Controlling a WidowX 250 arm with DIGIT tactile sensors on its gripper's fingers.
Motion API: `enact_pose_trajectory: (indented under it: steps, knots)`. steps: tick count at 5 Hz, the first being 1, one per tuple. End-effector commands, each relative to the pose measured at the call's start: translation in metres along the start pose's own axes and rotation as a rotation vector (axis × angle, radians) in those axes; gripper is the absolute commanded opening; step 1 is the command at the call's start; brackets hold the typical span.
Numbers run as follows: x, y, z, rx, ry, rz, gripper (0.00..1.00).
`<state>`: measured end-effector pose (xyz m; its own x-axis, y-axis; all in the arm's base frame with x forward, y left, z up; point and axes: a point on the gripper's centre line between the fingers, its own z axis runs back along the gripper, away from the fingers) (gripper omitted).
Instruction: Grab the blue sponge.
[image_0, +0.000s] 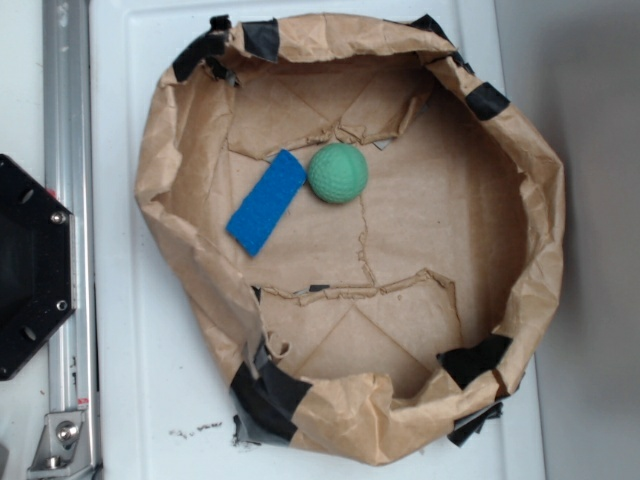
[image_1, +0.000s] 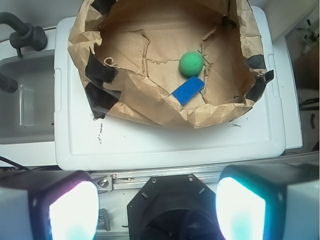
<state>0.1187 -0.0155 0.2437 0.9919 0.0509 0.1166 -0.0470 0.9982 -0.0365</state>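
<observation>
The blue sponge (image_0: 266, 202) lies flat and slanted on the brown paper floor of a taped paper basin (image_0: 160, 170), just left of a round green ball (image_0: 338, 173). In the wrist view the blue sponge (image_1: 188, 90) sits below the green ball (image_1: 191, 64), far ahead of my gripper (image_1: 157, 207). Its two glowing fingers (image_1: 72, 210) stand wide apart at the bottom of that view, with nothing between them, above the black robot base (image_1: 175, 210). The exterior view holds no gripper.
The paper basin's crumpled walls (image_1: 150, 107), patched with black tape (image_0: 265, 390), ring the sponge and ball. The basin rests on a white lid (image_1: 150, 140). A metal rail (image_0: 68, 200) and the black base plate (image_0: 30, 270) lie at the left. A grey sink (image_1: 25, 100) is beside the lid.
</observation>
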Motion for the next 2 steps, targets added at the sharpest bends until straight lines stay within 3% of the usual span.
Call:
enact_pose_trajectory:
  steps: [1,2]
  knots:
    - [0.000,0.000,0.000,0.000,0.000,0.000,1.00]
    - [0.048,0.012,-0.027,0.066,0.143,0.245,1.00]
